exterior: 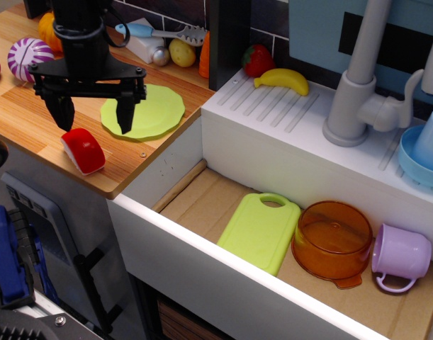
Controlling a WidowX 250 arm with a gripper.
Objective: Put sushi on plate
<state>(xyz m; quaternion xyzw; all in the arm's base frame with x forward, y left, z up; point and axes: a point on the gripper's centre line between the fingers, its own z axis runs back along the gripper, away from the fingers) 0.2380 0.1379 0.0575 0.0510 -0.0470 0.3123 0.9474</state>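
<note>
Presently plate (154, 108) bare, sushi (83, 150) beside it on counter (32, 113), pincer (93, 117) spread apart above.

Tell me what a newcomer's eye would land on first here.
The black end effector hangs wide open over the wooden counter, just above the red-topped sushi near the counter's front edge. Right behind it lies the empty lime-green plate. Down in the sink, an orange pot sits between a green cutting board and a lilac cup.

No legible text or labels anywhere
</note>
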